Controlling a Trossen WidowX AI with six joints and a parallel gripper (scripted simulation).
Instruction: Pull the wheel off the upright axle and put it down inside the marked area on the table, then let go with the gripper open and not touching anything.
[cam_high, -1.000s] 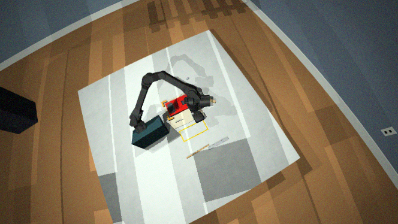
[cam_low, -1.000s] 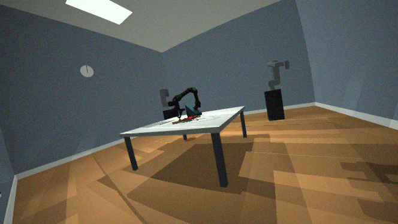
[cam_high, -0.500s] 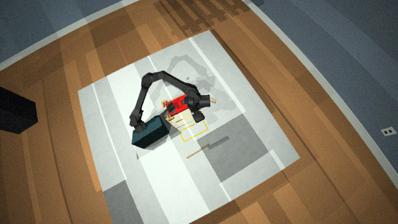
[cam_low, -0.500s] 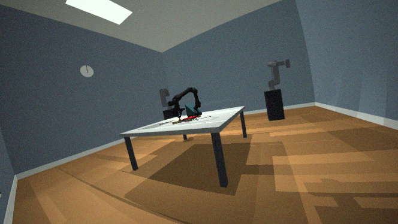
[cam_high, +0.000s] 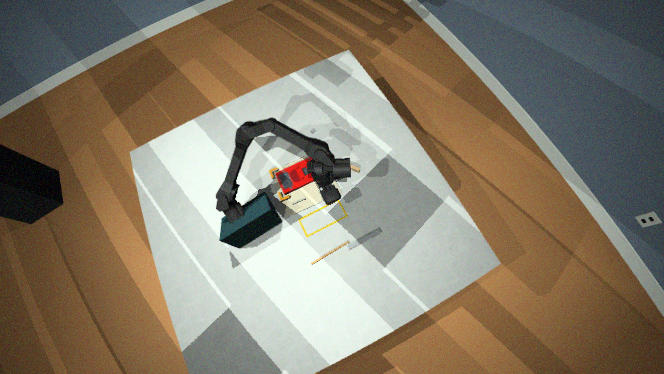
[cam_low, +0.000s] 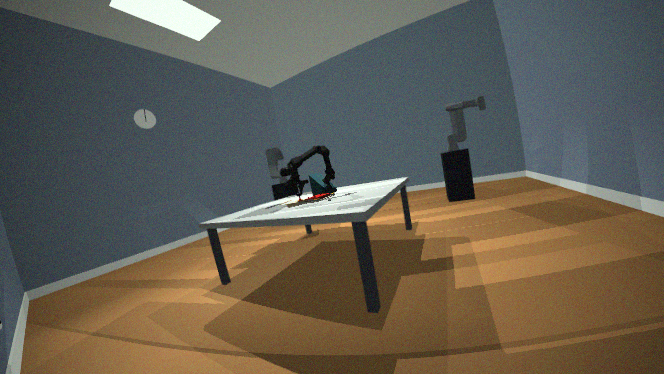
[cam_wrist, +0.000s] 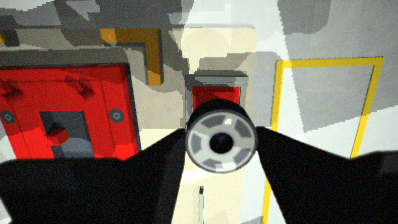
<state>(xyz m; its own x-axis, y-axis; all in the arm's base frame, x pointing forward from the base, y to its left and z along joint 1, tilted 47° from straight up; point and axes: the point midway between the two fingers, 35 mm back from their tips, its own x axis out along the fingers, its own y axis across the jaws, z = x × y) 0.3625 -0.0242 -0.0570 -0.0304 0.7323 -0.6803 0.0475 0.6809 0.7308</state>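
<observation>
In the wrist view my gripper (cam_wrist: 220, 134) is shut on the grey wheel (cam_wrist: 220, 145), one black finger on each side of its rim. The wheel's face and dark hub hole point at the camera. It sits over the cream base plate (cam_wrist: 220, 45) (cam_high: 307, 197), just in front of a small red pad in a grey frame (cam_wrist: 216, 94). I cannot make out the axle. The yellow marked area (cam_wrist: 325, 62) (cam_high: 327, 226) lies just right of the wheel. In the top view the gripper (cam_high: 330, 195) covers the wheel. It stands at the plate's edge beside the marked area.
A red block (cam_wrist: 65, 110) (cam_high: 295, 177) with orange corner marks (cam_wrist: 150, 40) lies left of the wheel. The teal box (cam_high: 250, 220) holds the arm's base. A wooden rod (cam_high: 330, 252) and a grey bar (cam_high: 365, 238) lie beyond the marked area. The table (cam_low: 350, 207) stands in a room.
</observation>
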